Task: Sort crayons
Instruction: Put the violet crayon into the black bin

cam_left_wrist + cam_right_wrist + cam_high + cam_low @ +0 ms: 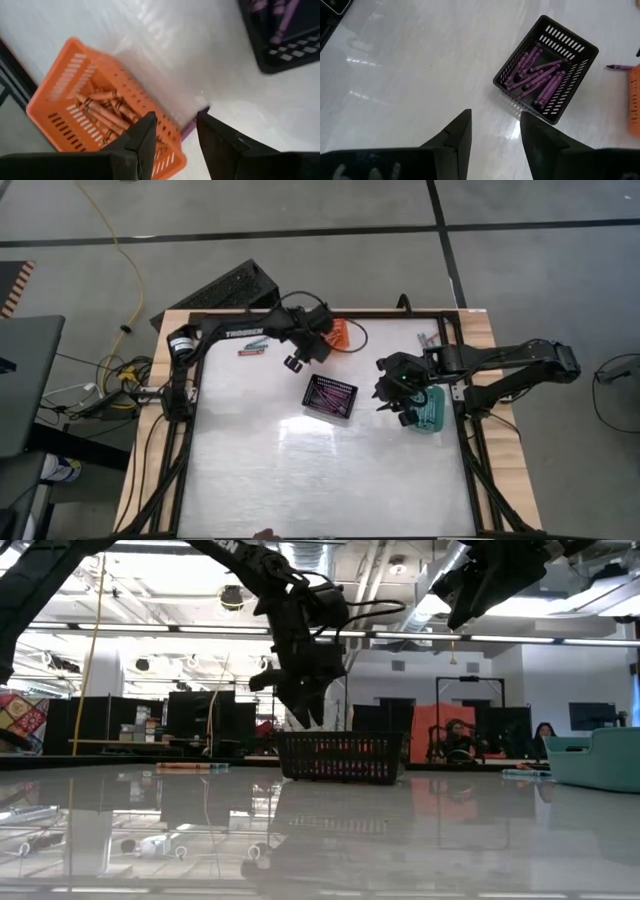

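My two arms over the sorting baskets.
I see loose crayons point(252, 351) far left; my left gripper point(296, 362) hangs released beside the orange basket point(338, 333), purple ones fill the black basket point(330, 398), right gripper point(398, 408) released by the teal basket point(432, 412).

From up high I can't see much of the orange basket point(341, 332); the left arm covers most of it. The crayons point(252, 351) lying on the surface near that arm are small, but I can still tell their colors. The teal basket point(434, 412) is partly under the right end effector point(398, 406), so I can't see what's inside. In my left wrist picture, the black basket point(280, 30) is cut off at the edge, and a purple crayon point(189, 129) hides partly behind the orange one. Down low, the teal basket runs off the side, and the people far back are blurry.
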You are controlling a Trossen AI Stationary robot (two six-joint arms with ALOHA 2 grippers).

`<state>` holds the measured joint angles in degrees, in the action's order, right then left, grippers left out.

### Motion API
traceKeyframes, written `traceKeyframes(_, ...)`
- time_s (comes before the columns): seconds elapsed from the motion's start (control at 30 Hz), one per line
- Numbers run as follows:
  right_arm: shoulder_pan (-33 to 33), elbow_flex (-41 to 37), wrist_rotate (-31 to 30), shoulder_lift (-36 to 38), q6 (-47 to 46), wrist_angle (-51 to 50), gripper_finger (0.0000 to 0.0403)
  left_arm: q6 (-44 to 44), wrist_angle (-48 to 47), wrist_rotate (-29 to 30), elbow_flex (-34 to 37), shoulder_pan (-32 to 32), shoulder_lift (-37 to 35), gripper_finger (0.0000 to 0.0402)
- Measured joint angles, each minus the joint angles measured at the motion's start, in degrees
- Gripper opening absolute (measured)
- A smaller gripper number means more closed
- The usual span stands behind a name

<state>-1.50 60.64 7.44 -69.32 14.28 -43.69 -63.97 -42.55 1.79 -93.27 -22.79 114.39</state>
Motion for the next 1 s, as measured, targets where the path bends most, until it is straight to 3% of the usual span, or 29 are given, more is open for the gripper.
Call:
traceKeyframes(0.2, 0.0, 0.0, 0.0, 0.0, -0.8, -0.1, 0.0161, -1.2, -3.3, 1.8, 0.0, 1.9, 0.0, 0.0129)
traceKeyframes(0.67, 0.0, 0.0, 0.0, 0.0, -0.9, 0.4, 0.0161, -19.3, -4.7, 5.7, 0.1, 5.4, 2.0, 0.0129)
traceKeyframes(1.0, -1.3, 0.0, 0.2, -0.4, -1.0, -0.3, 0.0161, -25.4, -0.1, 17.0, 0.1, 6.0, 7.7, 0.0129)
